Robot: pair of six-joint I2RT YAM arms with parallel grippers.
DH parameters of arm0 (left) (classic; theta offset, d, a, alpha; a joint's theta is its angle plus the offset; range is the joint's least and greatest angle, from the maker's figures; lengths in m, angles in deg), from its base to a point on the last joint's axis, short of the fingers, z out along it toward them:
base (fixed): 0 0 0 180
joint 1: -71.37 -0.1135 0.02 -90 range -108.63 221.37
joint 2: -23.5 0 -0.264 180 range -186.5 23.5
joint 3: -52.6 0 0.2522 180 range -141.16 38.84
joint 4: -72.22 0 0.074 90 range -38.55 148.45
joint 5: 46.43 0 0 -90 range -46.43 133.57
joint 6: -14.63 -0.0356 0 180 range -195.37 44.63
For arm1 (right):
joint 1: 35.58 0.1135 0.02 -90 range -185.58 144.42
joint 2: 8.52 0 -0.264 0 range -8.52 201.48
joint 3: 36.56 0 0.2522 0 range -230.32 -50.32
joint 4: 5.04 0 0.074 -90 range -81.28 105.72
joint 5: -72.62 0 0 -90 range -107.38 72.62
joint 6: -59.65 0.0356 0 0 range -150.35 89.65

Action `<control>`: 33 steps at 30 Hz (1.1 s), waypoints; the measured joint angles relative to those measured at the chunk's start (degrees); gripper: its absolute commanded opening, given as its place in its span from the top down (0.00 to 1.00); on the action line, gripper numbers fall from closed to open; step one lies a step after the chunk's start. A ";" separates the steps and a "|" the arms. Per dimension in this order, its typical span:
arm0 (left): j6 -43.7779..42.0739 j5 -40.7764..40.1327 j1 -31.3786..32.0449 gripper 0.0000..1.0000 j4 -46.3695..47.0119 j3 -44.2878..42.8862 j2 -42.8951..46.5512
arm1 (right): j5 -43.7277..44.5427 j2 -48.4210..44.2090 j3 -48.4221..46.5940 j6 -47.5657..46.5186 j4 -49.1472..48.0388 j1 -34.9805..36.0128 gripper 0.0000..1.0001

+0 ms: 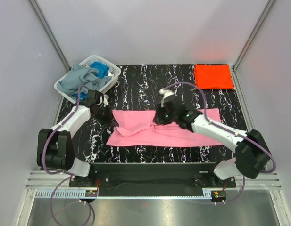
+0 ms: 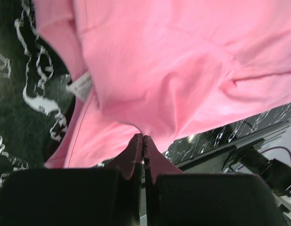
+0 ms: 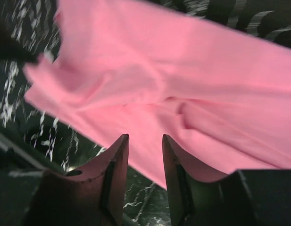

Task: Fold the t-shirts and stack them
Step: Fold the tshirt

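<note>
From above we see bright, even light. The orange-red shirt [image 1: 212, 76], far behind the pink shirt [image 1: 154, 129] on the right, glows so hard that its folds are lost. The metal strip [image 1: 150, 209] in front of the pink shirt shines grey. Shadows beside the pink shirt are small and soft. In the right wrist view the pink shirt is blurry, and the right gripper's fingers [image 3: 114, 165] below it are dark with a pink shine. In the left wrist view it is sharper, and the left gripper's fingers [image 2: 133, 150] are dark too.
</note>
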 measured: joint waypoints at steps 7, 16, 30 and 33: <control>2.05 1.22 -0.37 0.99 2.43 -6.23 -7.10 | -0.61 6.43 2.19 -12.68 -11.06 16.41 0.62; 2.78 2.36 -1.51 0.99 3.61 -13.57 -15.91 | -0.96 17.20 -0.11 -23.28 -14.88 19.37 0.56; 2.97 2.93 -1.51 0.99 3.87 -14.97 -18.71 | 4.57 23.19 -6.69 -32.59 -13.49 20.94 0.58; 3.17 2.71 -1.53 0.99 3.93 -15.34 -19.37 | 5.11 24.46 -6.93 -33.27 -13.42 21.09 0.59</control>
